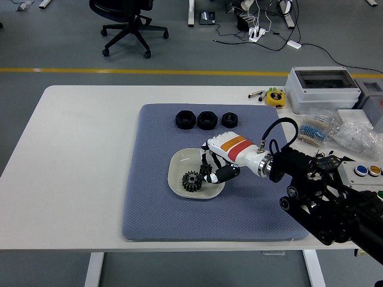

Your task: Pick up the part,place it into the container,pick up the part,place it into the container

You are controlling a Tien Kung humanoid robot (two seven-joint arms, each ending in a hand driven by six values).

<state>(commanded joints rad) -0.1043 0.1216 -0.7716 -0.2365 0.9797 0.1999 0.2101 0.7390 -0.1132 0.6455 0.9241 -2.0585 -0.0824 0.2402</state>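
Left side of the desk (78,149): bare white surface, nothing of the task on it, and my left hand does not show anywhere in the head view. On the blue mat (155,209), along its far edge, stand three black ring-shaped parts (206,119) in a row, each just beside the next; all three lie beyond the dish and are well apart from my hand. Centre of the mat: the white dish (177,164), which I take to be the container. In it lies one black gear (191,180), flat, teeth outward, resting left of the dish's middle. Just to the right of that gear, over the right half of the dish, is my right hand (210,172), reaching in from the right with the fingers (206,176) curled downward around a second small dark part (207,177). I cannot see whether that part touches the dish floor or hangs just above it, nor its shape with certainty; it appears to be another gear. The part sits directly under my hand and inside the dish rim, so I judge the placing is at its end and the coming move is only a release. Risk noted: the held part is close to the first gear and may land against it. Right of the mat: a grey box (322,86) and bagged items (359,134), not involved.
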